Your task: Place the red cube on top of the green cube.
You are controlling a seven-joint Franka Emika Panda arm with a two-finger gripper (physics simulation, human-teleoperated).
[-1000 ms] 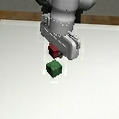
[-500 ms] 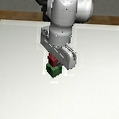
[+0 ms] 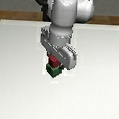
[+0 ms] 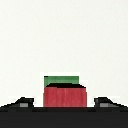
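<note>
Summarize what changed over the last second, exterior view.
The tool carried the red cube down and toward the camera: a second ago it hung above and behind the green cube, now it sits directly on top of it. The fingers appear open around the red cube, now released. The green cube stayed put on the table.

Setting: a plain white tabletop [image 3: 17, 73] fills most of the exterior view, evenly lit and matte. Beyond its far edge lies a narrow strip of brown, wood-toned floor [image 3: 12, 16]. In the wrist view, only the white surface appears as background
</note>
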